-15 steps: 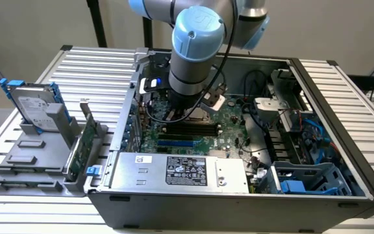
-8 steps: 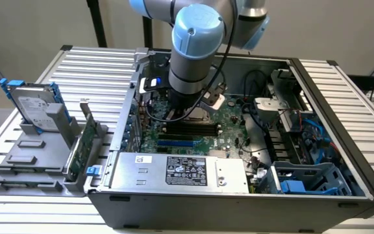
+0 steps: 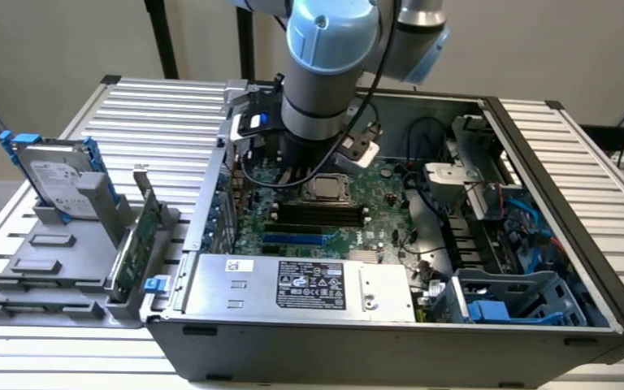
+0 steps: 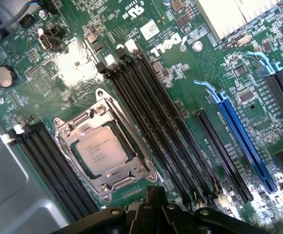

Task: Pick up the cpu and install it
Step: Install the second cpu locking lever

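The cpu, a flat square chip with a dull silver top, lies inside the metal socket frame on the green motherboard. In the exterior view the cpu sits near the middle of the open computer case, just below the arm's wrist. My gripper hangs above the board, beside the socket and clear of the chip. Its dark fingers are pressed together with nothing between them. In the exterior view the gripper is mostly hidden behind the arm.
Black memory slots run on both sides of the socket, with a blue card slot further off. A silver box with a black label fills the case front. A hard drive in a blue bracket stands on a grey rack at the exterior view's left.
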Motion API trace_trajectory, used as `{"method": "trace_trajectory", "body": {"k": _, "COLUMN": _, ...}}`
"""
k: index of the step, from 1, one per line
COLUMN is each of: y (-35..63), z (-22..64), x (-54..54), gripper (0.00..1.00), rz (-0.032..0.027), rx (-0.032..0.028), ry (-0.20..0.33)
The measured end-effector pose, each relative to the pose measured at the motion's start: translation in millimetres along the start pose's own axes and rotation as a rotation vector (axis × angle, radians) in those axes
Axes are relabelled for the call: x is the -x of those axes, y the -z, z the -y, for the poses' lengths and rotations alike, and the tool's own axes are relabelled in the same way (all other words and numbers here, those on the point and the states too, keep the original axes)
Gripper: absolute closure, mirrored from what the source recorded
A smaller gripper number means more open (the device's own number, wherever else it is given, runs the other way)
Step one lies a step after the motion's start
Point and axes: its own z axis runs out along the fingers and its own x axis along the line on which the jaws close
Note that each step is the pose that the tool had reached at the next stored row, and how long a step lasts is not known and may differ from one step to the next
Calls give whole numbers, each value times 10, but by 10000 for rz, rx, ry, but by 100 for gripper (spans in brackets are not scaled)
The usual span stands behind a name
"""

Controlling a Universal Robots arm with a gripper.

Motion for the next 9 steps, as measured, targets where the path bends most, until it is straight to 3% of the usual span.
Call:
{"method": "trace_trajectory", "body": {"k": 3, "y": 82, "z": 36, "x": -9, "gripper": 89, "rz": 1, "rx": -1, "ry": 0}}
{"method": "trace_trajectory", "body": {"k": 9, "y": 88, "z": 42, "x": -8, "gripper": 89, "rz": 0, "rx": -2, "ry": 3}}
